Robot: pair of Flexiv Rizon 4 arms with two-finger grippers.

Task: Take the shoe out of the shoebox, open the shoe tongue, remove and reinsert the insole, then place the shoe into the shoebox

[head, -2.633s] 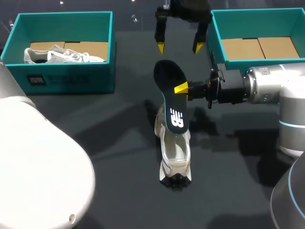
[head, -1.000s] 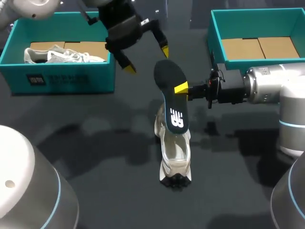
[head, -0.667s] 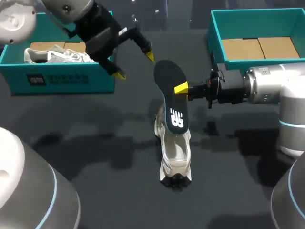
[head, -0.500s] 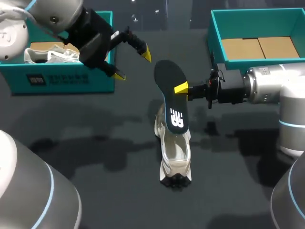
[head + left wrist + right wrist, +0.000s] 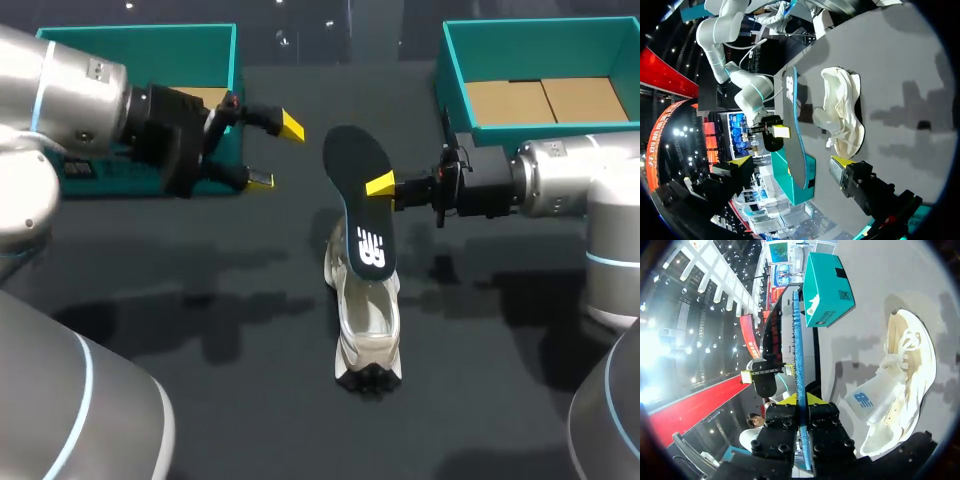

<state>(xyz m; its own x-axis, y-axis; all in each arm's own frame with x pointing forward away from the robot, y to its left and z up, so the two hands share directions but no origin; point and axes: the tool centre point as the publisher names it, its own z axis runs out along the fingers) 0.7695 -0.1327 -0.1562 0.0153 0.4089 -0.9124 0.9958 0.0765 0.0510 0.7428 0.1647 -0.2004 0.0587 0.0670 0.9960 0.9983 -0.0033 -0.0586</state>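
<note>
Insole [image 5: 358, 205]: dark, out of the shoe, stood on edge above the middle of the surface [image 5: 200, 350], its lower, logo-bearing end over the mouth of the shoe [image 5: 368, 330]; whether that end touched the collar could not be told. Shoe: pale, on its sole on the surface, just near of the insole and well apart from both boxes. Left shoebox [image 5: 140, 40] at far left, right shoebox [image 5: 450, 60] at far right. Step in hand, by judgement: reinsertion, with removal already done. To do it well, the lower end would need to be lined up with the opening, the tongue kept clear, and the insole tipped flat along the footbed as it went in rather than pushed straight down, which might fold it; the shoe stood unheld and would likely slide unless steadied. Right tool [image 5: 375, 188]: entering from the right, fingers closed to a narrow gap with the insole's mid-length pinched between them from both faces, seen edge-on in the right wrist view. Left tool [image 5: 276, 153]: left of the insole and clear of it, fingers spread wide, holding and touching nothing.
</note>
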